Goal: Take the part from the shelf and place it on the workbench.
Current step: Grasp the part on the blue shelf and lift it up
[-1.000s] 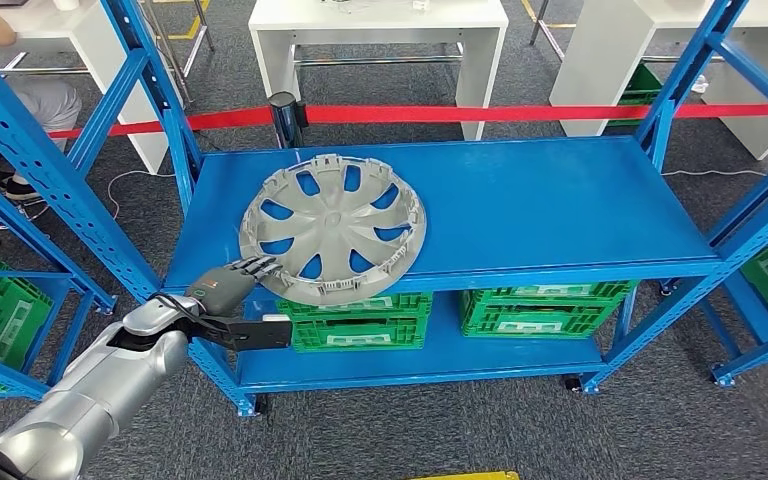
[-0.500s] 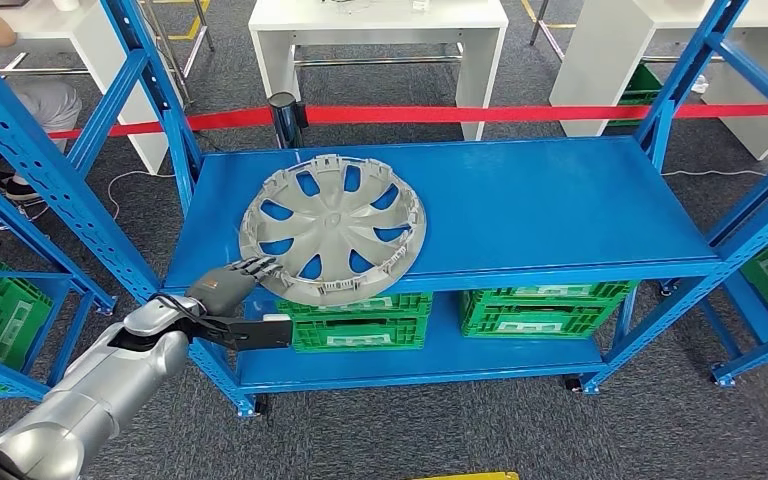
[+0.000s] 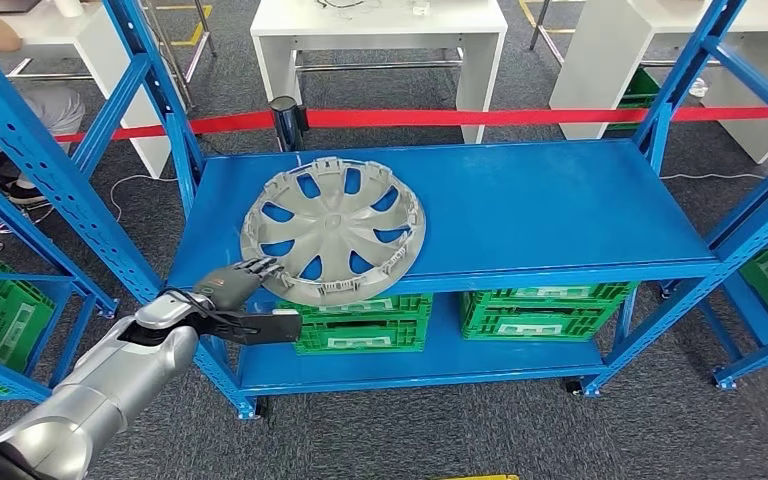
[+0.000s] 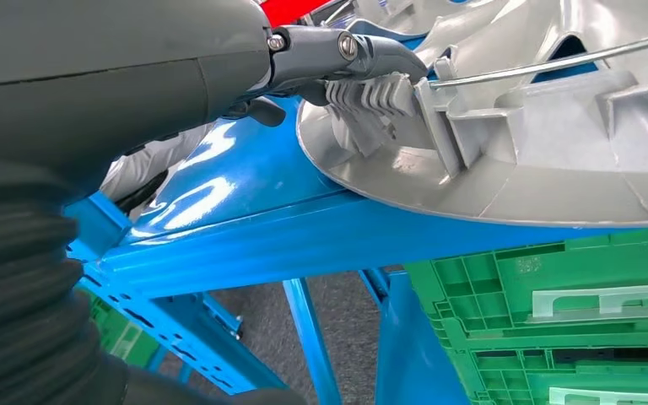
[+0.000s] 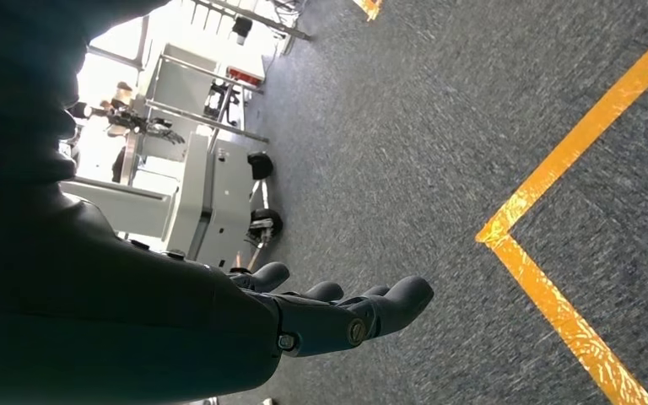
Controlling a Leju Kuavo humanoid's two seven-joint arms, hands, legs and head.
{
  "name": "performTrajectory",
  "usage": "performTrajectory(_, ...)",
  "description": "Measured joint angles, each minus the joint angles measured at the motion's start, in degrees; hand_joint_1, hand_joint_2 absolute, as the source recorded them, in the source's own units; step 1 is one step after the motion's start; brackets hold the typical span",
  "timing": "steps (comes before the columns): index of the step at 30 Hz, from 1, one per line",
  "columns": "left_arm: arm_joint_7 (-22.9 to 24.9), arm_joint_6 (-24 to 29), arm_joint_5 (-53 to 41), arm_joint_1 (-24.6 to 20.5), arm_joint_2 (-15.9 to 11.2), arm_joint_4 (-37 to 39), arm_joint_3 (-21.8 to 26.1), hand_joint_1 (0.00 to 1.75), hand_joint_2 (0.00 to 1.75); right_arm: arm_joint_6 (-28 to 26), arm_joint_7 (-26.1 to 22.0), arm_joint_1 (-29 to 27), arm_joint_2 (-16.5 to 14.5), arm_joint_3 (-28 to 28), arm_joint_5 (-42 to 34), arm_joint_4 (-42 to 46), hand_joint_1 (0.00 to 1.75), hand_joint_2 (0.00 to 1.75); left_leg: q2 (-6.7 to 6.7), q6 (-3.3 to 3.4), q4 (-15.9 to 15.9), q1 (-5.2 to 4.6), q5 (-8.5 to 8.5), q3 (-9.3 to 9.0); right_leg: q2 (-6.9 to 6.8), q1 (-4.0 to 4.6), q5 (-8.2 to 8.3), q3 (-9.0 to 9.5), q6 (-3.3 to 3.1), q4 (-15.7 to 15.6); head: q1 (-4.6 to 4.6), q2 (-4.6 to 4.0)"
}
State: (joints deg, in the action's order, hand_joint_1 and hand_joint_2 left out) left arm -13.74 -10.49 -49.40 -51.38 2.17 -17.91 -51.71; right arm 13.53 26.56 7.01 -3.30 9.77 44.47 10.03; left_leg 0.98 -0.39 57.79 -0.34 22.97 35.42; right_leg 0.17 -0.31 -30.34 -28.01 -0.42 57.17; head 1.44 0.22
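1. The blue shelf [image 3: 560, 210] carries the part, a silver wheel cover [image 3: 332, 228], on its upper deck toward the robot's left. The cover's near edge juts out past the deck's front lip, above the green crates [image 3: 360, 320] on the lower level. It has not yet left the shelf.

2. I judge the step in hand to be the grasp at the shelf: pick-up begun, carry and placement on the worktop not yet done. The next move calls for a firm hold on the rim, then a lift that clears the deck's lip without letting the wide, light disc tip or swing into the blue uprights.

3. The left arm reaches up from below to the overhanging rim, forearm sloping toward the deck's front corner.

4. The left robot hand [image 3: 232, 283] sits at the cover's near-left edge. In the left wrist view its fingers [image 4: 337, 51] lie over the rim against the ribbed clips on the inner face. Whether the thumb is clamped beneath I cannot tell.

5. The right robot hand [image 5: 321, 312] hangs over grey carpet, fingers spread apart and lightly curved, holding nothing.
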Motion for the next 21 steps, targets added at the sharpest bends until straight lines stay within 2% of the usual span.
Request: performTrajectory(21,2.07,0.5,0.33,0.02,1.43,1.01,-0.81,0.0,1.75,0.0,0.29,-0.05,-0.01,0.0,0.19,0.0,0.0,1.75,0.11,0.0,0.0,-0.02,0.06,-0.23,-0.12,-0.02,-0.1,0.31,0.04,-0.01,0.01,0.0)
